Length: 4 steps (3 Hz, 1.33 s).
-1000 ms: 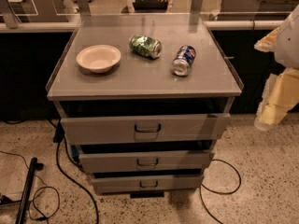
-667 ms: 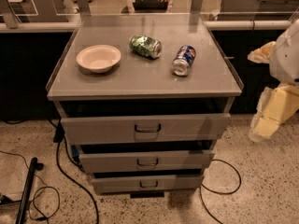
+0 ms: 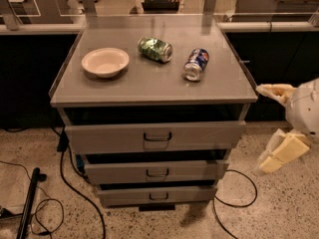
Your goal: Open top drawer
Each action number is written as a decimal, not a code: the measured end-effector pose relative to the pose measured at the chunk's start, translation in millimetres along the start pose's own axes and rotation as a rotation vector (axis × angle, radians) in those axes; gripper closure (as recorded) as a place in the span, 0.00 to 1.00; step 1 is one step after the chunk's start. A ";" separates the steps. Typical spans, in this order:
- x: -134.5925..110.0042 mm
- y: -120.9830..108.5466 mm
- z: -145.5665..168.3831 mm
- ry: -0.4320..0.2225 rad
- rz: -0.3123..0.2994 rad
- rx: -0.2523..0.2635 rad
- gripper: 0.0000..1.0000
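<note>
A round cream bowl point(image 3: 105, 62) sits on the smooth grey table top point(image 3: 149, 86). Next to it lie a crushed green can point(image 3: 155, 49) and a blue can point(image 3: 196, 63); their words are too small to read. The top drawer point(image 3: 199, 136), flat grey metal, is right under the table top. Off to the right hangs the gripper point(image 3: 264, 128), its cream fingers spread apart, holding nothing.

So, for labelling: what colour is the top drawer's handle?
Dark handle, grey top drawer; camera view. Hand far right.
</note>
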State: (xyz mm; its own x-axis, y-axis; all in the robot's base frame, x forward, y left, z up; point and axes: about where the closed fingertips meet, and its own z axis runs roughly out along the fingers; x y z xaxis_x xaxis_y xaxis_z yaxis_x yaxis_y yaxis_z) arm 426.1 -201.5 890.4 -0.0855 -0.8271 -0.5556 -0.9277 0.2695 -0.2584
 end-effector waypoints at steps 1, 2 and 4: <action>-3.0 16.2 27.8 -0.119 0.013 -0.013 0.00; -3.2 18.1 32.1 -0.115 0.007 -0.021 0.00; 5.9 21.0 94.3 -0.067 -0.001 -0.083 0.00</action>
State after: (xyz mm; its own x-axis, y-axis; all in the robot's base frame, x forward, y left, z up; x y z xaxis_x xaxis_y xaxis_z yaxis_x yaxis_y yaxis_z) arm 440.4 -154.3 807.2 -0.0626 -0.7918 -0.6076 -0.9551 0.2243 -0.1939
